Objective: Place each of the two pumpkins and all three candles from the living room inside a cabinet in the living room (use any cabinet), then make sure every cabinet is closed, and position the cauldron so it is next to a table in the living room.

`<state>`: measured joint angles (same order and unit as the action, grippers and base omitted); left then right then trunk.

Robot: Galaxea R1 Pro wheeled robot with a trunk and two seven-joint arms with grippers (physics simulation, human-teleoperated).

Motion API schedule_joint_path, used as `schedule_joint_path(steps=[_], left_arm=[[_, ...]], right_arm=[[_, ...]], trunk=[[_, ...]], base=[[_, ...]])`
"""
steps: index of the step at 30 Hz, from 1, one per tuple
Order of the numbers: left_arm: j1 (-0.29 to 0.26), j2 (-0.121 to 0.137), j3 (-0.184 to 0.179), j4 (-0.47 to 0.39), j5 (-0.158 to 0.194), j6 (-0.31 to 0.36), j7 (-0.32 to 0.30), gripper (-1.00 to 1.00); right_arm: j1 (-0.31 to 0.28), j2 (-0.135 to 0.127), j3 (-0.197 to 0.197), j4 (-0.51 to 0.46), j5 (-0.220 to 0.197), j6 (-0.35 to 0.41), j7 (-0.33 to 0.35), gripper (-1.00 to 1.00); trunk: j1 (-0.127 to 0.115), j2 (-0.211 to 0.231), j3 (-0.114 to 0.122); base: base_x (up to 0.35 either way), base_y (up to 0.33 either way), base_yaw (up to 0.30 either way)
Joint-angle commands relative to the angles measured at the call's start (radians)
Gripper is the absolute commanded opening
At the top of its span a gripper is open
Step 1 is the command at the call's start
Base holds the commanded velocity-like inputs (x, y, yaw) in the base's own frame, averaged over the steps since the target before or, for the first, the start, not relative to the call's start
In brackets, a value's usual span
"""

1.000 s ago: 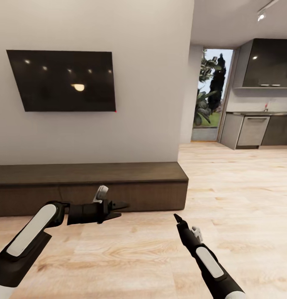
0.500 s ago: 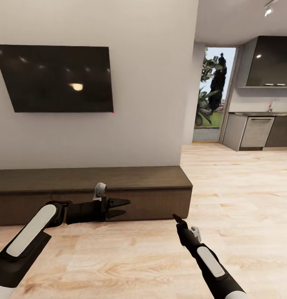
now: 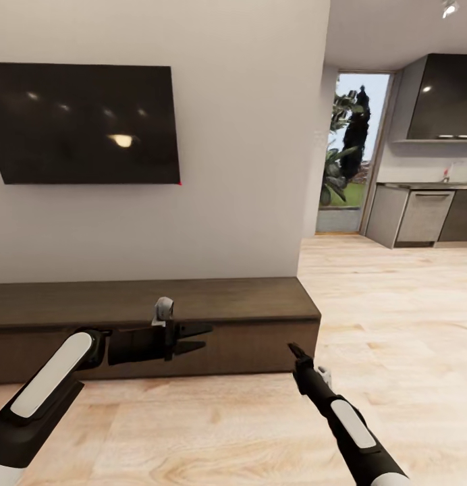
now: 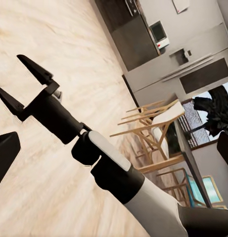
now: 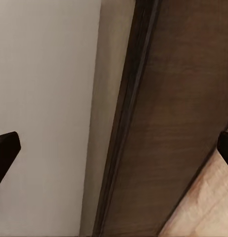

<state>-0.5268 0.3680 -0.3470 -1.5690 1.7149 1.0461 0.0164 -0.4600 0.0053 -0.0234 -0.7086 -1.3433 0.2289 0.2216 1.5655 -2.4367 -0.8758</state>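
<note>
Cabinet (image 3: 193,317) runs lengthwise along the wall, both the left gripper (image 3: 205,338) and right gripper (image 4: 22,81) released.

No writing, label, brand, number or sign could be read in any of the views. The wide black wall-mounted TV screen (image 3: 85,123) carried only reflected ceiling lights and a small red dot at its lower corner, and the long low dark brown wooden cabinet (image 3: 247,317) beneath it had plain, unmarked fronts. The distant grey kitchen units (image 3: 429,214) showed no legible marks.
</note>
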Motion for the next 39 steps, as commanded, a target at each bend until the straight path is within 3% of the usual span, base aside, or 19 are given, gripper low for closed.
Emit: schedule_joint_path(steps=[1, 3, 10, 39], left_arm=[[-0.001, 0.001, -0.001, 0.0, 0.003, 0.001, 0.002, 1.0], [-0.001, 0.001, -0.001, 0.0, 0.003, 0.001, 0.002, 1.0], [-0.001, -0.001, -0.001, 0.0, 0.003, 0.001, 0.003, 1.0], [-0.001, 0.002, -0.001, -0.011, 0.005, 0.001, 0.001, 1.0]], right_arm=[[0.0, 0.001, -0.016, 0.0, -0.008, 0.01, 0.007, 1.0], [0.0, 0.002, -0.054, 0.001, -0.008, 0.019, 0.016, 1.0], [0.0, 0.004, -0.097, 0.001, -0.007, 0.028, 0.026, 1.0], [0.0, 0.007, -0.103, 0.001, -0.006, 0.019, 0.024, 1.0]], trunk=[[0.0, 0.0, -0.001], [0.0, 0.0, -0.001], [0.0, 0.0, -0.001], [0.0, 0.0, -0.001]], base=[[0.136, 0.0, 0.0], [0.089, 0.0, 0.0], [0.076, 0.0, 0.0], [0.204, 0.0, 0.0]])
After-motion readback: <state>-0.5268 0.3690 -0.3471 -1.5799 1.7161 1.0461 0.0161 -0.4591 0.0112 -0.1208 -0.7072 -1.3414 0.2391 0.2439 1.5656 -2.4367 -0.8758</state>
